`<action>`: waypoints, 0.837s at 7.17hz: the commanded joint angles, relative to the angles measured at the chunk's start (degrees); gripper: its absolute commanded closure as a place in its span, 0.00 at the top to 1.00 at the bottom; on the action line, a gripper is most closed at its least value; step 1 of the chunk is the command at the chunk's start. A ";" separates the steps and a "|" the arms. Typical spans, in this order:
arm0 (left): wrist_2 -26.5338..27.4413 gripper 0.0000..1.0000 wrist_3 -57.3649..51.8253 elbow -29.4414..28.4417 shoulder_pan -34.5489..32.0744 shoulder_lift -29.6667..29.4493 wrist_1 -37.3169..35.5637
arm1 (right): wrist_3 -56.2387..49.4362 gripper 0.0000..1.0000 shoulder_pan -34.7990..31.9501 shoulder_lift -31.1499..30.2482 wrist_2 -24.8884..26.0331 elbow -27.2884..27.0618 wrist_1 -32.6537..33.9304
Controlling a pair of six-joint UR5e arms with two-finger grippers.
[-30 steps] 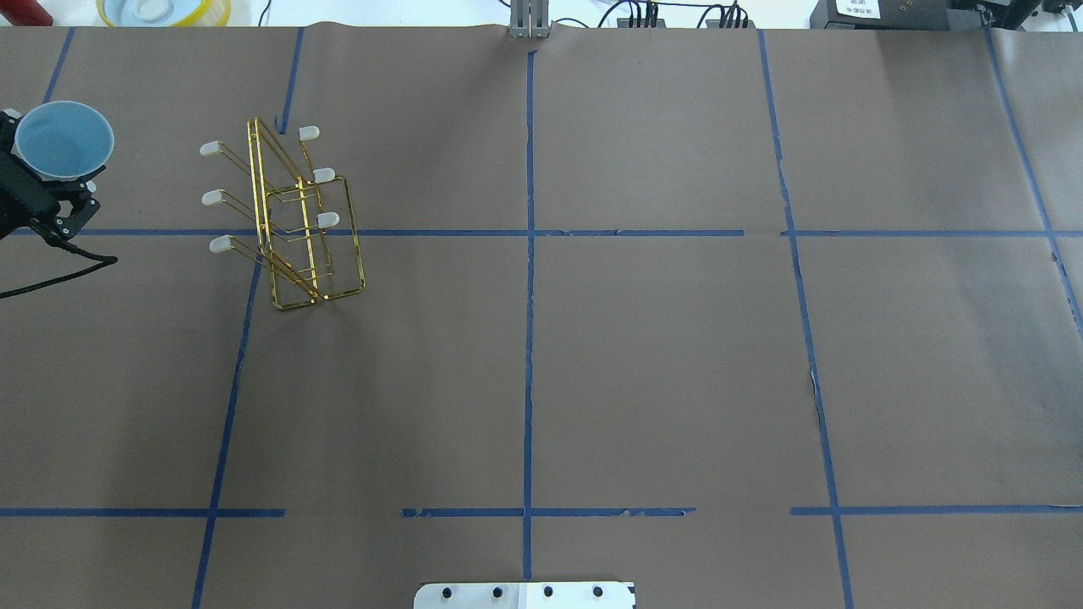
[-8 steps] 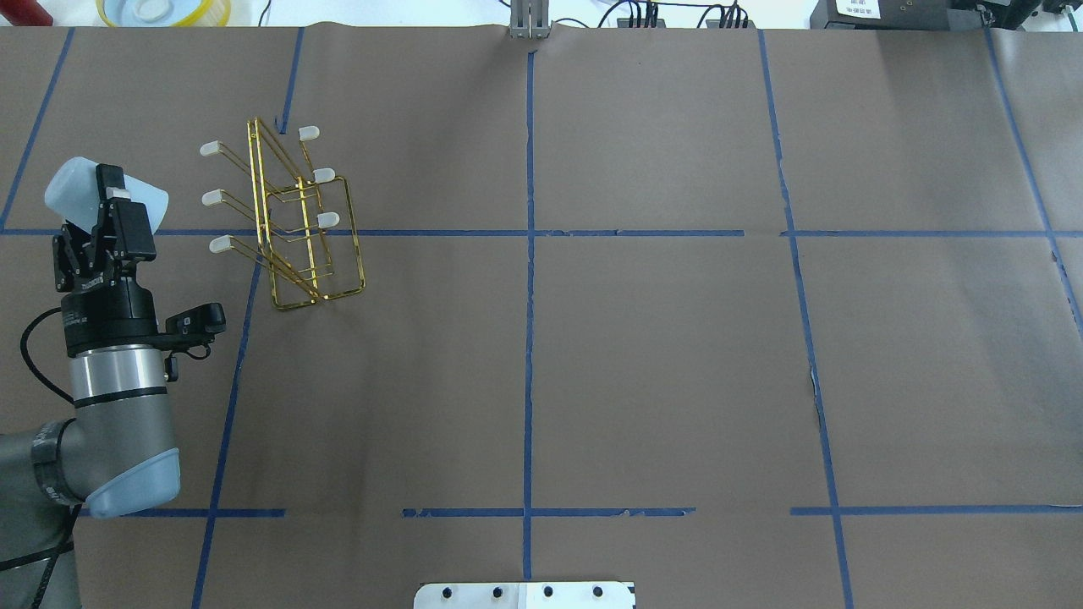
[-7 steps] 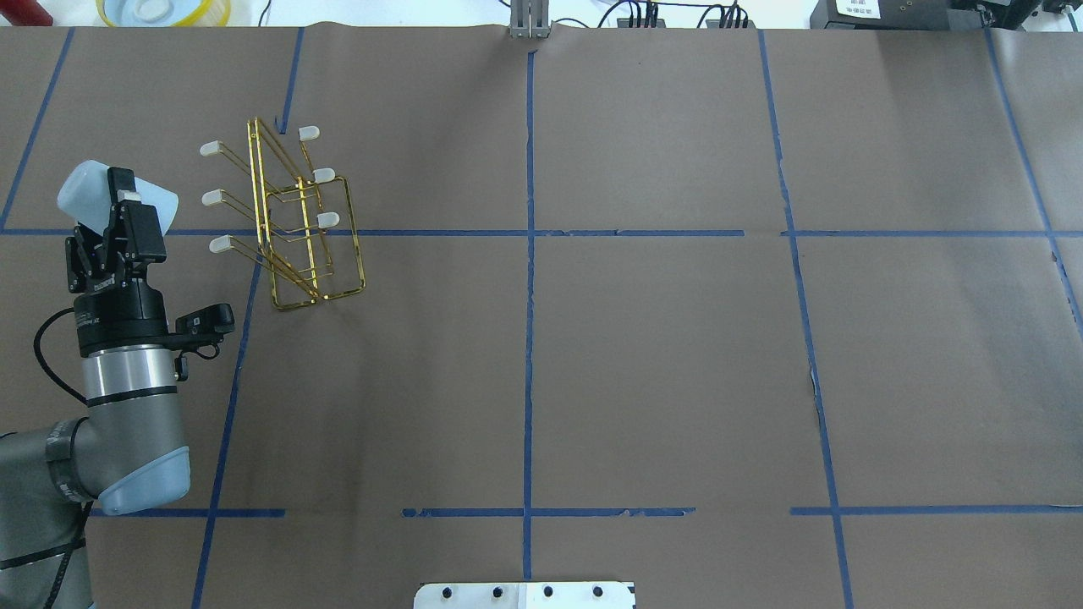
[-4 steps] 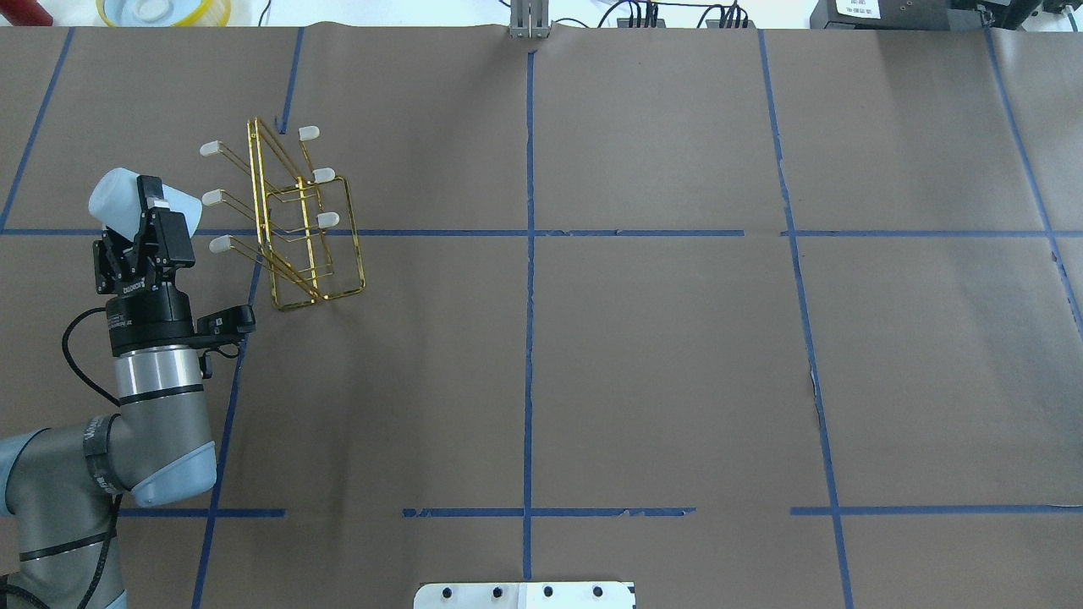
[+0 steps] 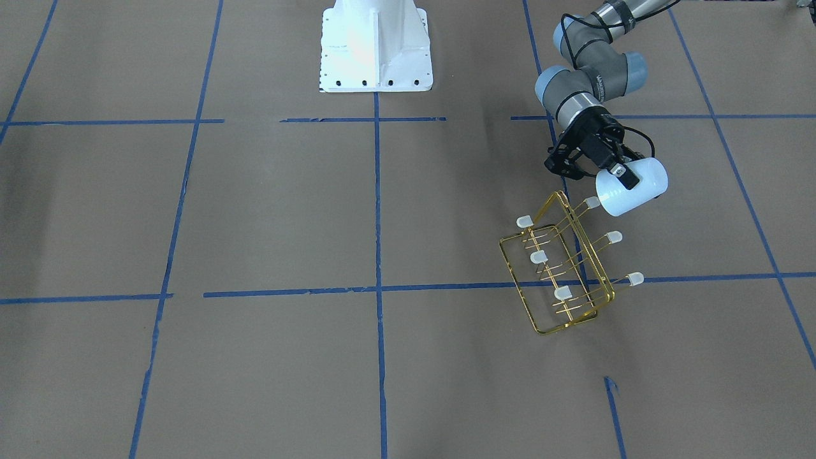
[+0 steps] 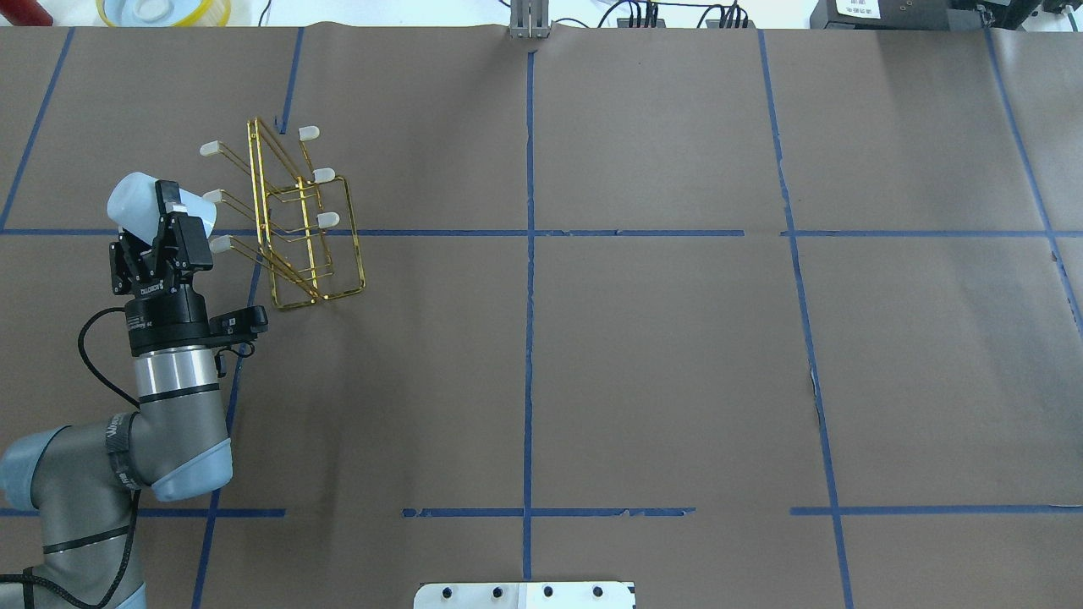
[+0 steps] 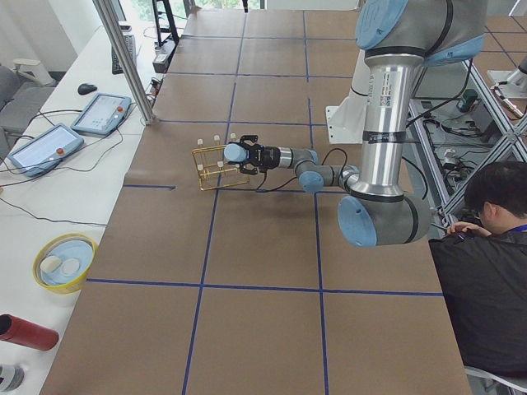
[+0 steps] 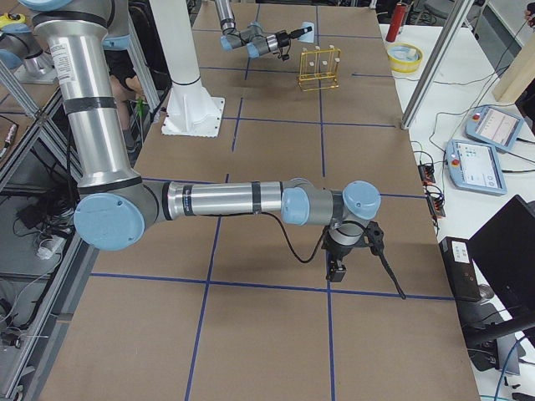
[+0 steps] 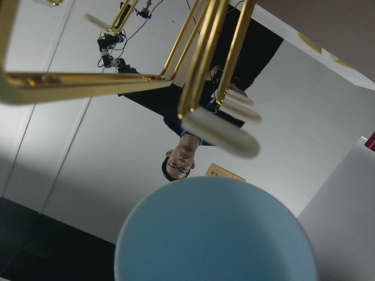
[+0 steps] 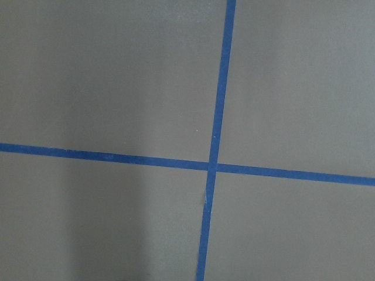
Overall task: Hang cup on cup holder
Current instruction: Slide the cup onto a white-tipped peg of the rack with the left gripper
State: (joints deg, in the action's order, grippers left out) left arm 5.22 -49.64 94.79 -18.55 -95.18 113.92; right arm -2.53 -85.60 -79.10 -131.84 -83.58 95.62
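Noted cup (image 5: 645,185) off the surface (image 6: 660,355), gripped across its wall by the left fingers (image 6: 173,196), closed firmly on it. Located it just beside the holder (image 6: 264,207), on the side of the holder nearer the left arm.

Key relation: read cup's long axis as near level, mouth toward the holder, closed end away, fingers crossing that axis. Found the mouth facing the capped prong (image 5: 593,203) nearest the robot base (image 5: 376,44), cap just at the rim in the front view. In the left wrist view, saw a cap just above the blue mouth, not inside it. Cannot tell contact between cap and rim. Judged prong as slanting up and outward toward the cup. Next move probably calls for centring the mouth on the cap, then sliding along that slant. Risk: catching the rim on the cap and shoving the light wire holder.

Left arm plainly nearer. Saw right fingers (image 8: 336,269) only in the right side view, over bare surface, well apart from cup and holder. Cannot tell whether apart or together.

Surface: brown paper, blue tape (image 6: 529,338) grid. Room: operator (image 7: 486,239) seated behind the robot; pendants (image 7: 103,111) and yellow bowl (image 7: 64,262) on side bench (image 7: 74,189).
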 commanded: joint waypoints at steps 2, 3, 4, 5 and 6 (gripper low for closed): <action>0.23 0.00 0.16 -1.54 0.09 -1.06 0.07 | 0.07 1.00 0.00 0.00 0.00 0.00 0.00; 0.15 0.00 0.16 -2.06 0.09 -1.06 0.16 | -0.02 1.00 0.00 0.00 0.00 0.00 0.00; 0.15 0.00 0.16 -2.24 0.09 -1.33 0.07 | -0.02 1.00 0.00 0.00 0.00 0.00 0.00; 0.23 0.00 0.16 -2.33 0.18 -1.33 0.07 | -0.02 1.00 0.00 0.00 0.00 0.00 0.00; 0.23 0.00 0.16 -2.42 0.26 -1.33 0.07 | -0.02 1.00 0.00 0.00 0.00 0.00 0.00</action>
State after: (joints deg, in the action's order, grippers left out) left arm 5.42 -49.48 92.51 -18.37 -96.46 114.00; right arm -2.55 -85.60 -79.10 -131.84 -83.59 95.62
